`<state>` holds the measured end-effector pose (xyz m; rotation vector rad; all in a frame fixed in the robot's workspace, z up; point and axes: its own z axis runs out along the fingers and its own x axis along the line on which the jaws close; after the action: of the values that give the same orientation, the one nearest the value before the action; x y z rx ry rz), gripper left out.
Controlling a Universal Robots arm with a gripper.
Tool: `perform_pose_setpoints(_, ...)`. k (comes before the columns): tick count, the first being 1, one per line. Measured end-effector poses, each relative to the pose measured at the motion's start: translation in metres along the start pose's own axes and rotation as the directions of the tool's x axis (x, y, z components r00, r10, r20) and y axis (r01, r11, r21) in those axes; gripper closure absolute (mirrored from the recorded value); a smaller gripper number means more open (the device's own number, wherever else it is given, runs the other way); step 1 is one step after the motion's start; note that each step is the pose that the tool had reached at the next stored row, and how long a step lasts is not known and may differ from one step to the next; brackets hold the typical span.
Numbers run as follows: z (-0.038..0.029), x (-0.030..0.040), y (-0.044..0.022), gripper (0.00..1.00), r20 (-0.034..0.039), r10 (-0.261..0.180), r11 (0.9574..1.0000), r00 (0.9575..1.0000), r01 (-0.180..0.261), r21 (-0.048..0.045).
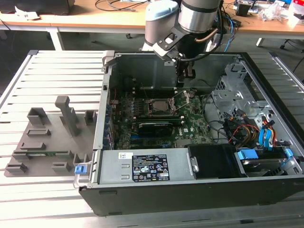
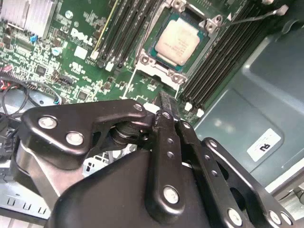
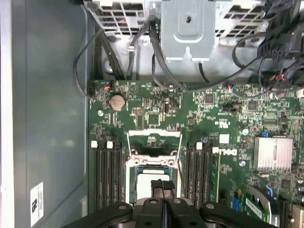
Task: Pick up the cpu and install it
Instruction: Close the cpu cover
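Cpu (image 2: 178, 40) lay in the open motherboard socket (image 2: 154, 71). We saw the end effector (image 2: 164, 99) just above it, fingers pressed together and empty. We judged that a descent now could skew the chip and bend the socket pins.

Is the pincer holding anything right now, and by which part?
Nothing is held. The pincer is shut and empty; the cpu lies in the socket, apart from the pincer.
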<state>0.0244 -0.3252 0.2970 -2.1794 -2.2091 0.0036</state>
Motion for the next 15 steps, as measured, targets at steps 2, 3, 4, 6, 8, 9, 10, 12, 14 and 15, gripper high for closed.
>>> perform_pose_setpoints(2,-0.0003,-0.0001,0.0122,0.89,-0.0001,0.000,1.0000,1.0000,0.000,0.0000)
perform_pose_setpoints(3,-0.0005,-0.0002,0.0163,0.89,-0.0001,0.000,1.0000,1.0000,0.000,0.0001)
perform_pose_setpoints(4,-0.0006,-0.0002,0.0200,0.89,0.0000,0.000,1.0000,1.0000,0.000,0.0001)
perform_pose_setpoints(6,-0.0007,-0.0003,0.0250,0.89,-0.0001,0.000,1.0000,1.0000,0.000,0.0001)
perform_pose_setpoints(8,-0.0008,-0.0004,0.0288,0.89,0.0000,0.000,1.0000,1.0000,0.000,0.0000)
perform_pose_setpoints(9,-0.0009,-0.0004,0.0314,0.89,0.0000,0.000,1.0000,1.0000,0.000,0.0001)
perform_pose_setpoints(10,-0.0009,-0.0004,0.0332,0.89,0.0000,0.000,1.0000,1.0000,0.000,0.0001)
perform_pose_setpoints(12,-0.0009,-0.0005,0.0383,0.89,-0.0036,0.000,1.0000,1.0000,0.000,0.0002)
perform_pose_setpoints(14,-0.0001,-0.0005,0.0410,0.89,-0.0220,-0.001,1.0000,0.9998,0.001,-0.0001)
perform_pose_setpoints(15,0.0003,-0.0004,0.0413,0.89,-0.0233,-0.002,1.0000,0.9997,0.002,-0.0001)
